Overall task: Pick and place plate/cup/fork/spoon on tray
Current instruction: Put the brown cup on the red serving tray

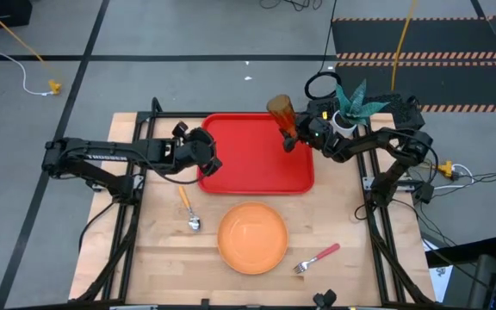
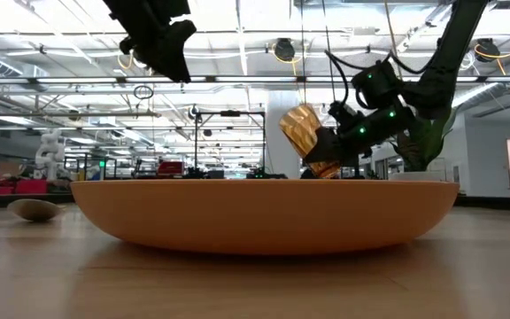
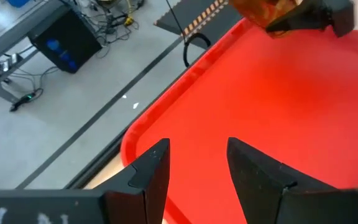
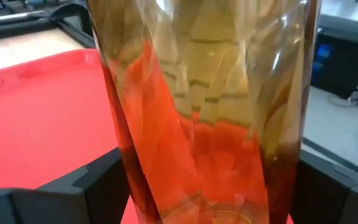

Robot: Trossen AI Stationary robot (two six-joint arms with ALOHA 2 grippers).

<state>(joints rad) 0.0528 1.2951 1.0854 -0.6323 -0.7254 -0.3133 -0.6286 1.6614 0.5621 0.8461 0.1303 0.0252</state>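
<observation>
the right gripper (image 1: 293, 138) is clamped on the cup (image 1: 280, 109) near its base, tilted over the tray (image 1: 257, 176). the cup looks light, stiff and slick, so a low grip suits it. the left gripper (image 1: 212, 160) hangs apart over the tray's left edge.

Most of the tray (image 1: 257, 168) floor lies bare and open to a gripper from above. Two things crowd its edges: the left gripper (image 1: 214, 164), fingers parted, hangs over the 9 o'clock rim, and the right gripper (image 1: 289, 138), clamped on the tilted cup (image 1: 280, 110), occupies the 1 o'clock corner. A potted plant (image 1: 351, 105) stands just off that corner, behind the right arm. Below the tray at 6 o'clock sits the plate (image 1: 252, 237), with the spoon (image 1: 189, 209) at its 10 o'clock and the fork (image 1: 317, 257) at its 4 o'clock; bare wood separates them.
</observation>
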